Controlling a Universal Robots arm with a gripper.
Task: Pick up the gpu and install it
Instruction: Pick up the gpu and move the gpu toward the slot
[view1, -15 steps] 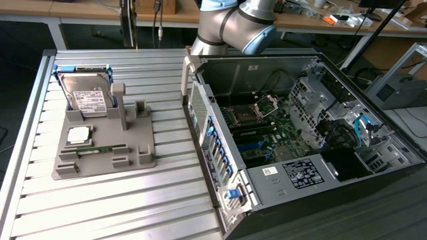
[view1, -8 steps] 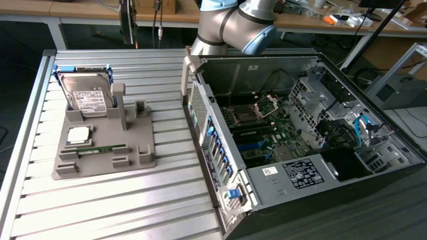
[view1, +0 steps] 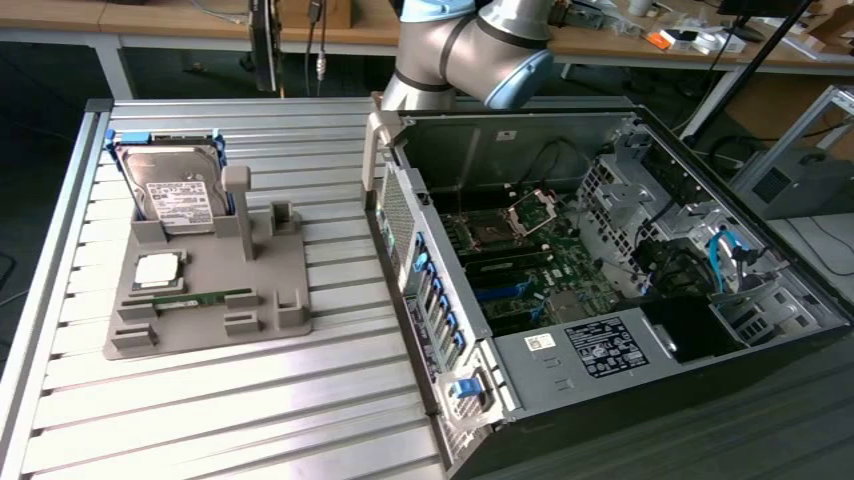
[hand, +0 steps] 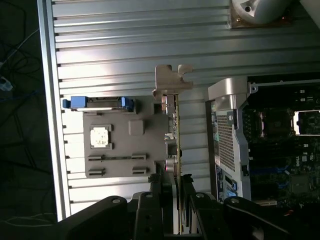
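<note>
Silvery-ended gpu (hand: 175, 131): seen edge-on in the wrist view as a thin dark card standing straight out from the tool, with its metal bracket (hand: 172, 82) at the far end.
Tool (hand: 173, 192): partly closed, with the dark fingers (hand: 156, 200) set against the two flat faces of the card at its near end. The gpu is gripped and carried clear of the surface (view1: 267, 400).
Place of the gpu: it is held in the air and seen over the edge of the grey fixture (hand: 120, 125) that faces the computer case (view1: 534, 420). The case wall is just beside it. It is held clear above them.
Arm (view1: 467, 50): its grey and blue joint is seen above the back corner of the case.
Fixture load: a hard drive (view1: 174, 190) is propped on blue rails, a processor chip (view1: 158, 268) is seated flat, and a memory stick (view1: 200, 297) stands on its long edge.
Edges: the perforated rear wall (hand: 225, 135) of the case stands up between the card and the motherboard (view1: 534, 260). A raised rail (view1: 54, 300) bounds the surface on the exterior view's left.
Open room: a narrow strip of bare ribbed metal is left between fixture and case, and wider bare slats are seen in front of the fixture. The case lies on its side with its top open, and cables (view1: 727, 260) are bunched at the exterior view's right.
</note>
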